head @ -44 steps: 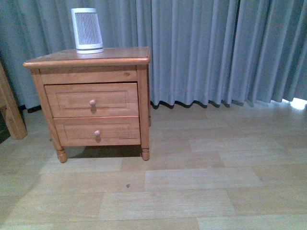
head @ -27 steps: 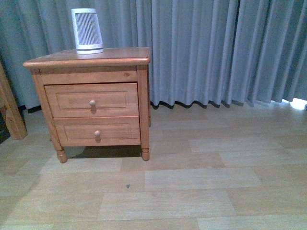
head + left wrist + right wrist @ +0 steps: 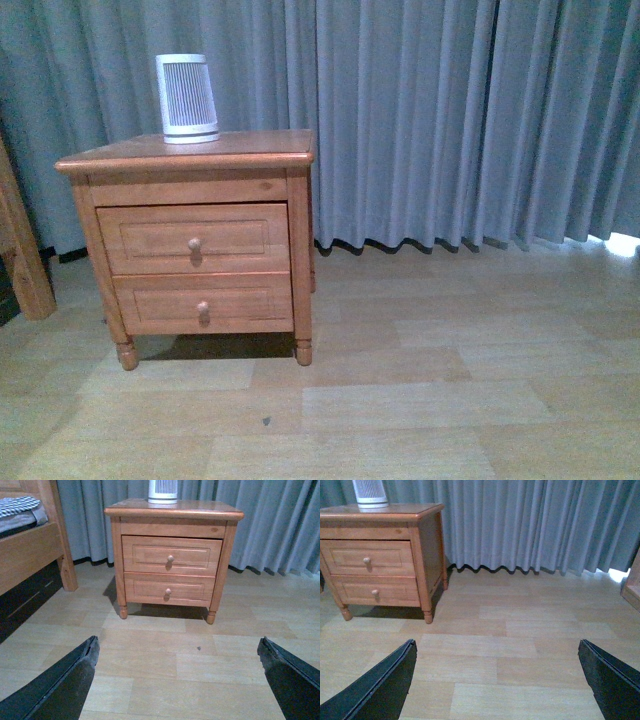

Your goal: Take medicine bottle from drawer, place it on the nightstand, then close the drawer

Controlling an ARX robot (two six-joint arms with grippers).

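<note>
The honey-brown nightstand (image 3: 250, 146) stands at the left of the front view, against the curtain. Its taller upper drawer (image 3: 140, 238) is closed, with one round knob (image 3: 194, 243). The medicine bottle is hidden from every view. Neither gripper shows in the front view. In the left wrist view my left gripper (image 3: 178, 645) hangs open over bare floor, well short of the nightstand (image 3: 200, 508) and the drawer (image 3: 145, 555). My right gripper (image 3: 496, 645) is open too, above floor to the right of the nightstand (image 3: 405, 511) and the drawer (image 3: 345, 557).
A white slatted device (image 3: 187, 97) stands on the nightstand top. The shallower lower drawer (image 3: 150, 300) is closed. A grey curtain (image 3: 450, 120) hangs behind. A wooden bed post (image 3: 20, 250) and bed frame (image 3: 30, 550) lie to the left. Pale wood floor (image 3: 420, 400) spreads in front.
The front view has shifted, so the nightstand and the white device sit lower in the picture than before. Both drawers stay closed.
</note>
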